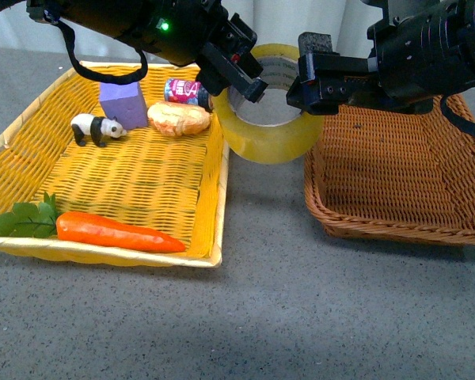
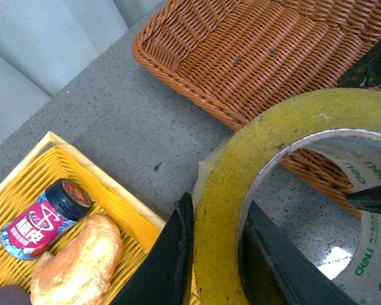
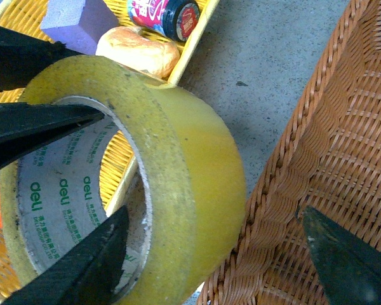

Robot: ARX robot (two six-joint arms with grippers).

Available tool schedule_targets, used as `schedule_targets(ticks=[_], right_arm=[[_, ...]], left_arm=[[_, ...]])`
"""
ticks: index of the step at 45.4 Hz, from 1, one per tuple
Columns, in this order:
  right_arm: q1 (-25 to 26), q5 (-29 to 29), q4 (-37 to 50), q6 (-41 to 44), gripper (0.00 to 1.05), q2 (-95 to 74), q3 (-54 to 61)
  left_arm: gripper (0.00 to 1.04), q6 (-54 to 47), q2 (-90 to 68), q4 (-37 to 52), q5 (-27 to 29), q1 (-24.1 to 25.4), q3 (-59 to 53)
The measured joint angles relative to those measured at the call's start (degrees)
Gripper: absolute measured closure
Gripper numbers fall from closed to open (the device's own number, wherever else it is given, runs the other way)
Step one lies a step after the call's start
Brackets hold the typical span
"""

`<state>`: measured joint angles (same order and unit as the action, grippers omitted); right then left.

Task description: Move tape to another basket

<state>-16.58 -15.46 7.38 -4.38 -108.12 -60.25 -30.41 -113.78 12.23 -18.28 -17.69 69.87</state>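
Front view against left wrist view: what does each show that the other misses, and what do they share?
Only the front view shows the carrot, the leaves and the toy panda. Only the left wrist view shows the green lettering on the core of the tape. Both show the tape in the left gripper, the brown basket, the yellow tray, the can and the bread roll.

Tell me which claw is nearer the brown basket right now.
Right. The right claw straddles the tape's wall at the basket's rim, one finger over the weave. The left claw grips the tape's other side, by the yellow tray.
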Motion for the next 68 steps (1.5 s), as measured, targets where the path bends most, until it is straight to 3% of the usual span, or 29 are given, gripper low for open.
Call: schedule_targets(ticks=[8,15,21,25,29,32,39,45,68], right_arm=[[-0.5,-0.7,-0.3,-1.3,0.57,0.0,-0.1],[-0.8,0.5,-1.3,-3.3,0.78,0.0,-1.0],[-0.7,2.4,-1.9,-3.3,0.86,-0.7,-2.0],[-0.1,2.5,-2.0,-2.5,0.88,-0.9,-3.1],[1.2,2.4,-1.7,-5.7,0.89,-1.0,-4.3],[2.4,6.5,-1.5,-3.9,0.89,-1.7,-4.6],[6.2,9.5,-1.4,-1.3,0.89,-5.4,-4.6],[8.3,10.2,-1.6,0.0,0.89,-6.6,-5.4],[14.2,16.3,-3.8,4.4,0.89,-13.2,-7.5]], left_arm=[[0.88,0.0,0.0,0.0,0.1,-0.1,0.0],[0.88,0.2,-0.2,-0.1,0.7,-0.1,0.0],[0.88,7.9,0.4,-0.6,12.0,-2.5,0.0],[0.85,12.0,1.4,1.1,11.9,-2.6,-0.5],[0.69,15.4,3.8,4.8,12.3,-2.6,-1.9],[0.54,23.3,7.2,9.2,12.1,-1.2,-2.8],[0.24,36.0,15.2,15.5,13.0,2.2,-5.8],[0.06,38.3,16.0,16.4,15.5,3.7,-9.4],[0.07,42.4,15.8,19.2,27.4,9.3,-20.3]])
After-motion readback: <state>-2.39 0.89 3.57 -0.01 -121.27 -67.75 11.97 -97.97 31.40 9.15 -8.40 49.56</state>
